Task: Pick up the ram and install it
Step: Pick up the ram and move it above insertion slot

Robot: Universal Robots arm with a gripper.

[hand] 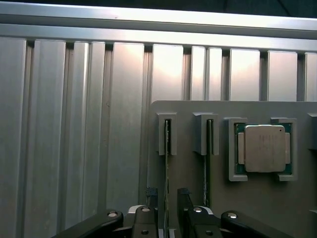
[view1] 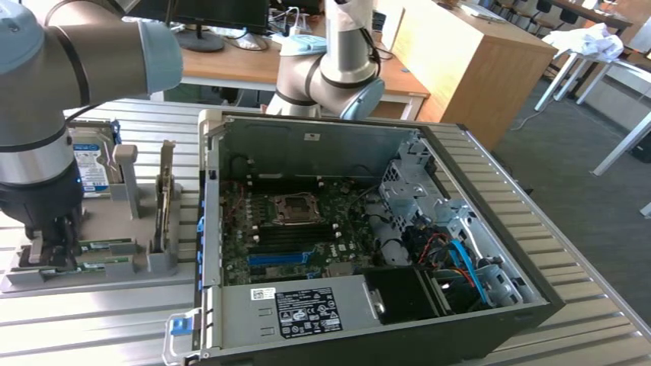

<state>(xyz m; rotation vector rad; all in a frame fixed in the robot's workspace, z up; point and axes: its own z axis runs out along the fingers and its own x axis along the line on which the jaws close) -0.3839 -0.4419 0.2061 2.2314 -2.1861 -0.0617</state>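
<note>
One ram (hand: pixel 167 158) edge-up | claw (hand: pixel 167 194) part open astride it | gap each side

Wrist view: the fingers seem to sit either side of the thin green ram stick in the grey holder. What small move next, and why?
Probably close the gripper. Its open fingers flank the thin green ram stick, standing on edge in the grey holder, with gaps on both sides.

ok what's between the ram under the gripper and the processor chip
A second ram stick, edge-on in its own holder slot, separates the ram from the processor chip in the wrist view.
</note>
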